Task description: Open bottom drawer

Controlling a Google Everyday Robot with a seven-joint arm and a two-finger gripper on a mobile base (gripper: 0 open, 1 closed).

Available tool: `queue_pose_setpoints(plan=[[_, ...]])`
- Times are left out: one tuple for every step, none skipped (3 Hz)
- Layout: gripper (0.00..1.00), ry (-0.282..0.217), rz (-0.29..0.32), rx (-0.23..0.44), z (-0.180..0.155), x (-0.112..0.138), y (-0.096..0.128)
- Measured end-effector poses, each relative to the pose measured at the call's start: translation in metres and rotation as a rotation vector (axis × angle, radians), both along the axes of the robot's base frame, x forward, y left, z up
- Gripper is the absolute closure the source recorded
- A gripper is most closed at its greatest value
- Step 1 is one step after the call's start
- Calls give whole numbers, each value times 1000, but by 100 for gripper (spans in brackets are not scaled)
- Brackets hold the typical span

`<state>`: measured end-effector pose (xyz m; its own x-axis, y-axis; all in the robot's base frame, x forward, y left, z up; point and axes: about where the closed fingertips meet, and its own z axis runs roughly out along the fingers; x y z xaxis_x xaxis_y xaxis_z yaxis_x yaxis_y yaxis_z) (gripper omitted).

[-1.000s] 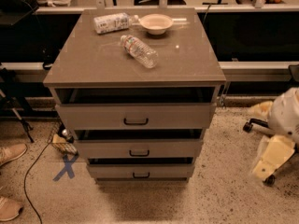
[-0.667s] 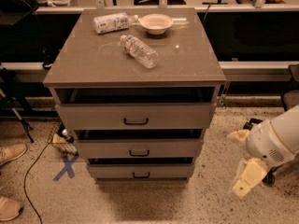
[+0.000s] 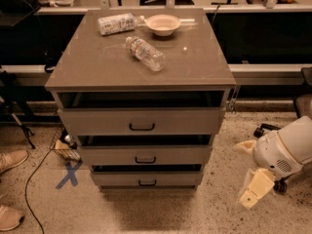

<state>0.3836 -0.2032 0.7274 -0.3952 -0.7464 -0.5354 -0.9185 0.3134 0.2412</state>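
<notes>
The cabinet (image 3: 97, 72) stands in the middle of the speckled floor (image 3: 219, 218), with three grey-taupe drawer fronts stacked down its face. The bottom drawer (image 3: 117, 179) is the lowest and shallowest front, just above the cabinet's foot. Its small black bar handle (image 3: 147, 183) sits at centre, and a dark gap runs along the front's top edge. Above it is the middle drawer (image 3: 107, 155), and above that the tall top drawer (image 3: 97, 122) with the widest handle. The gripper (image 3: 243, 173) hovers low to the right of the cabinet, roughly level with the two lower drawers and clear of their fronts. Its two cream fingers (image 3: 257, 188) are spread apart with nothing between them, and the white arm housing (image 3: 287, 150) lies behind them, farther from the cabinet. On the cabinet's top a clear water bottle (image 3: 145, 53) lies on its side near the middle. A labelled bottle (image 3: 116, 23) and a shallow pale bowl (image 3: 163, 24) sit toward the back edge. Left of the cabinet's base, a blue X of tape (image 3: 68, 174) marks the floor, and a tan shoe (image 3: 12, 160) shows farther left.
</notes>
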Motion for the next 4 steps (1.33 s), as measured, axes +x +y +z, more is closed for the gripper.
queue_pose_setpoints(plan=[[0, -2, -12, -2, -9, 0, 0], [0, -11, -44, 27, -75, -4, 3], [0, -45, -34, 52, -151, 5, 23], [0, -101, -11, 71, -215, 29, 57]])
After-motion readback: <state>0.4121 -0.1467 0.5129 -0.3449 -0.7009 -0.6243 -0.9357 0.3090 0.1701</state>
